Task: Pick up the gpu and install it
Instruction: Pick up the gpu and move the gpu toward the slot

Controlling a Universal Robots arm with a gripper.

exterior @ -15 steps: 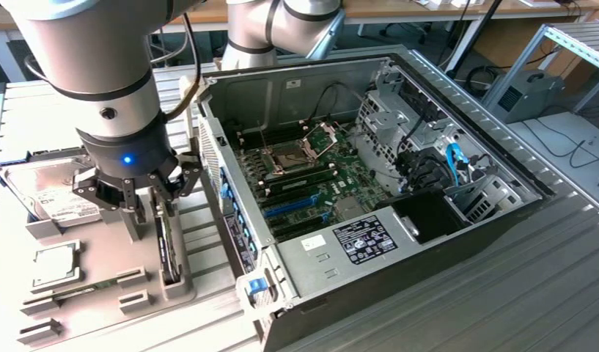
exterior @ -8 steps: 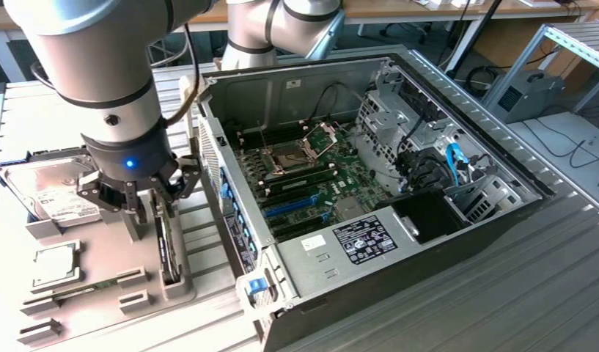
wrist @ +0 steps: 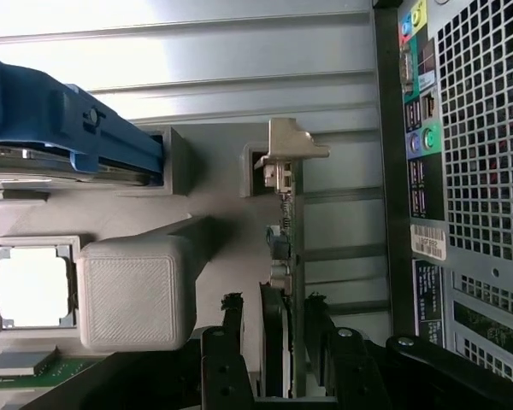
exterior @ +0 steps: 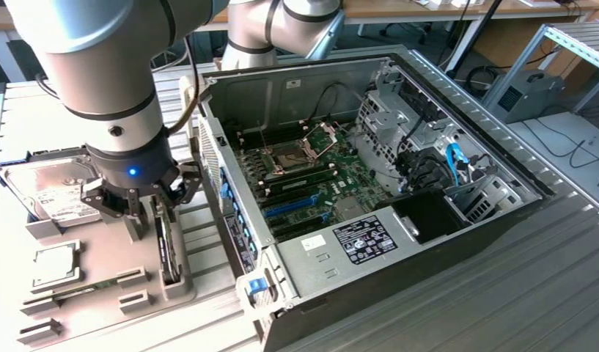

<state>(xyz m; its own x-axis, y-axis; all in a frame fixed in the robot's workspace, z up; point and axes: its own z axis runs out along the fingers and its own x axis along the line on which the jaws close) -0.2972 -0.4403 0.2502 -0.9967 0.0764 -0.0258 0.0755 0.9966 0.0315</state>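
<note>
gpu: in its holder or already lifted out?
In the holder, standing on edge. The gpu has its bracket end seated in the grey holder's slot. The open gripper straddles it, fingers apart on either side.

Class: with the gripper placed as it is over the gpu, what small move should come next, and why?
Probably close the gripper: its open fingers straddle the upright gpu, which stands in its holder, and they are not yet gripping it.

- The gripper (exterior: 147,209) straddles the upright gpu (exterior: 166,253), with a narrow gap on each side of the card.
- The computer case (exterior: 231,220) wall stands just beside it, on the exterior view's right.
- A gray holder block (wrist: 137,290) crowds the other side.
- The case lies open on top; cables (exterior: 451,163) and the power supply (exterior: 363,242) fill its edges.
</note>
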